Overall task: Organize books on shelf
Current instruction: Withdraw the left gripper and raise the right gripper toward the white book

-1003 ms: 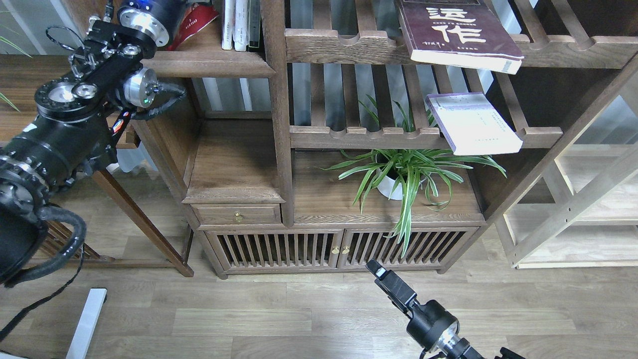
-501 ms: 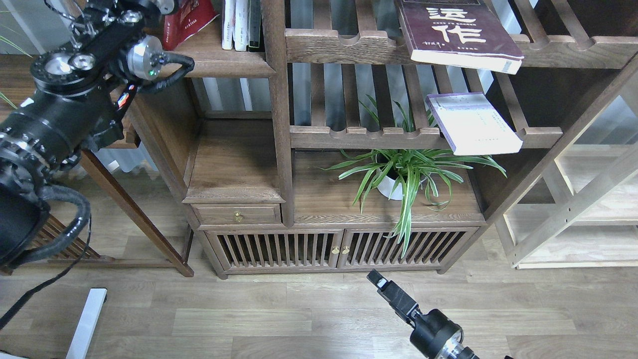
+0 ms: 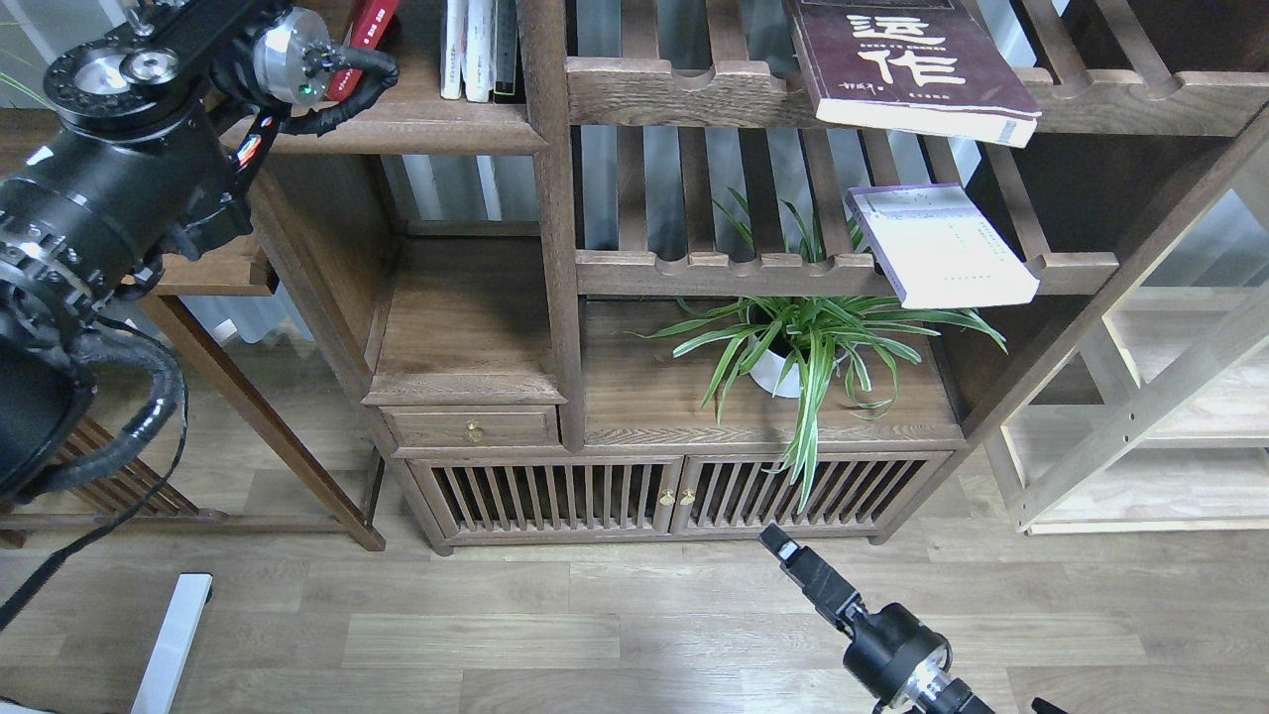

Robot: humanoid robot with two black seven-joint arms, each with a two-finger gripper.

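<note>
Books sit scattered across the big bookcase right now. Up top left, the red book point(image 3: 369, 22) stands nearly upright on the shelf point(image 3: 416, 127), a solid dark-brown board with a rounded front edge, and just to its right are the thin white-spined volumes point(image 3: 479, 48), standing upright against the post. The left arm point(image 3: 129, 178) reaches up along the left side of the bookcase and runs out past the top edge, so its jaws are out of view and I cannot say whether they grip the red book. Over on the right, the maroon book point(image 3: 907, 64) with big white characters lies flat on the upper slatted rack point(image 3: 694, 94), overhanging the front rail. Below it the pale lavender book point(image 3: 942, 248) lies tilted on the lower slatted rack point(image 3: 714, 270), also poking out past the rail. A potted plant point(image 3: 808, 347) spreads its leaves beneath. Down low, the right gripper point(image 3: 780, 542) hangs over the wooden floor point(image 3: 555, 625) in front of the cabinet doors, seen end-on and dark, so I cannot tell how its jaws stand.
</note>
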